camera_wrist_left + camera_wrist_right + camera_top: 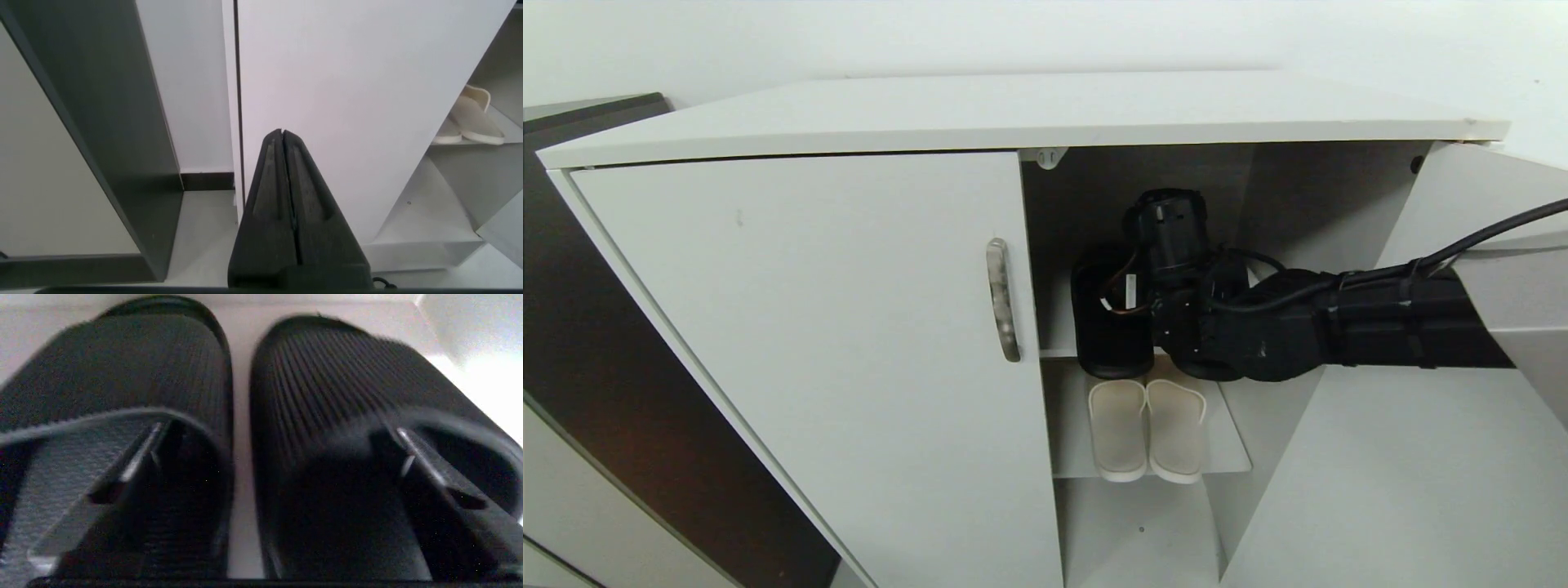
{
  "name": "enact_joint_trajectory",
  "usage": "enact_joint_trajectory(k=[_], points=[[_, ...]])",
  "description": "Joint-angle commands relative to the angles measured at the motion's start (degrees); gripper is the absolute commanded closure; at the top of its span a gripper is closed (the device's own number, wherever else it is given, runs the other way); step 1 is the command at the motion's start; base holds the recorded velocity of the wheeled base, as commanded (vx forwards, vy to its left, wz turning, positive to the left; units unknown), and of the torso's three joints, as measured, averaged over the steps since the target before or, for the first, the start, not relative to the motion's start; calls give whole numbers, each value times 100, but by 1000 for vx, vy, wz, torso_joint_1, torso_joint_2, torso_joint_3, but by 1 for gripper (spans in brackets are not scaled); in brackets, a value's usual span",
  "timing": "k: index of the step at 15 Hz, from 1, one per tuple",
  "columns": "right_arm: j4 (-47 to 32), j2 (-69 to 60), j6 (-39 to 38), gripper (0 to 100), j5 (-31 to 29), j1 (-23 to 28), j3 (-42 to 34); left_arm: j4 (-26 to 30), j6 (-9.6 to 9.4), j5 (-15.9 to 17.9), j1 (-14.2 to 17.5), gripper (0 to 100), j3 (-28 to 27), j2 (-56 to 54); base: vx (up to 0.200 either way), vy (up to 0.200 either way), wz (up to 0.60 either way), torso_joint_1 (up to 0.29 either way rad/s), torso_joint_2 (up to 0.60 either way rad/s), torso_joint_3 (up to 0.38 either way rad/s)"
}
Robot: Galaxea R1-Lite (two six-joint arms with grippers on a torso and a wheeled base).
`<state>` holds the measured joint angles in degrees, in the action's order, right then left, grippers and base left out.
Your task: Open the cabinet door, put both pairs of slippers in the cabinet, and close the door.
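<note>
Dark panel (621, 367) stood at far left, beside the white cabinet (1013, 114). Left door (809, 327) was shut, metal handle (1003, 300) upright at its inner edge. Left gripper (283, 135) hung in front of that shut door, fingers pressed together, holding nothing.

Right half of the cabinet was open. Black slippers (1107, 327) sat side by side on the upper shelf (1058, 353), toes toward the back wall. Cream slippers (1147, 429) lay as a pair on the lower shelf (1233, 457), directly below the black pair, heels at the front edge.

Right arm (1339, 327) reached in from the right at upper-shelf level. Right gripper (274, 434) was at the black pair, fingers (114, 490) spread wide, one under each strap (contact with the slippers not clear). Right door (1405, 490) stood swung open at far right.
</note>
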<state>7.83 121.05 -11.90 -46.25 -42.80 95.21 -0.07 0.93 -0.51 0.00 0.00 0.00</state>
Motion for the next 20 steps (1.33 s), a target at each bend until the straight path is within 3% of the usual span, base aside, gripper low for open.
enact_joint_trajectory(k=[1,6,7,13,16,20], points=[[26,-838,-41,0,-16,-246,-723,-1,4,-2,0,100,0,0,0,0,0,0,0,0],[316,-1954,-164,0,-130,-870,-2033,-1,-5,-2,0,100,0,0,0,0,0,0,0,0],[413,-2130,-155,100,-139,-967,-2287,-1,4,-2,0,100,0,0,0,0,0,0,0,0],[509,-2886,-173,100,-95,-1433,-3377,-1,-5,7,0,100,0,0,0,0,0,0,0,0],[1045,-2982,-146,100,-95,-1635,-3799,-1,-5,7,0,100,0,0,0,0,0,0,0,0],[1195,-2886,-129,100,-95,-1705,-3887,-1,-5,7,0,100,0,0,0,0,0,0,0,0]])
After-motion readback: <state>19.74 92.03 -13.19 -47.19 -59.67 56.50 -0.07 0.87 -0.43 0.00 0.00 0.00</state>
